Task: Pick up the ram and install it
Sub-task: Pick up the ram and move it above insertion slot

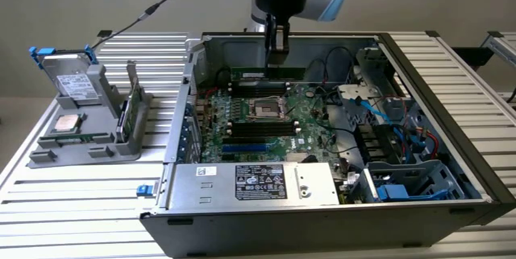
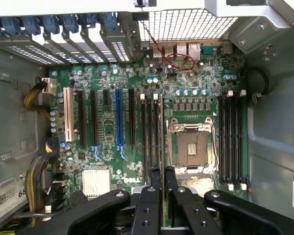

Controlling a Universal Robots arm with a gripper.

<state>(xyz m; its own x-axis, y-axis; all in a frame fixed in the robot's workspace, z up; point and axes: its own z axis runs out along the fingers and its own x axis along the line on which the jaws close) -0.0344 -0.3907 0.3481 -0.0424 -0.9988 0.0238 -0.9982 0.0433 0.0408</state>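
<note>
The arm comes down from above into the open computer case (image 1: 472,150), with the gripper (image 1: 277,61) pointing straight down over the far part of the motherboard (image 1: 310,127). In the exterior view its fingers are clamped on the ram (image 1: 256,73). The stick is held level and lengthwise, just above the far memory slots (image 1: 260,89) and beyond the empty processor socket (image 1: 266,108). In the wrist view the fingers (image 2: 155,177) stand close together, with only a narrow gap between them, over the slots beside the socket (image 2: 192,147).

The power supply (image 1: 193,188) carries a black-and-white label (image 1: 260,182), whose text is too small to read. A white label with a square code (image 2: 9,196) on the case wall is also illegible.
</note>
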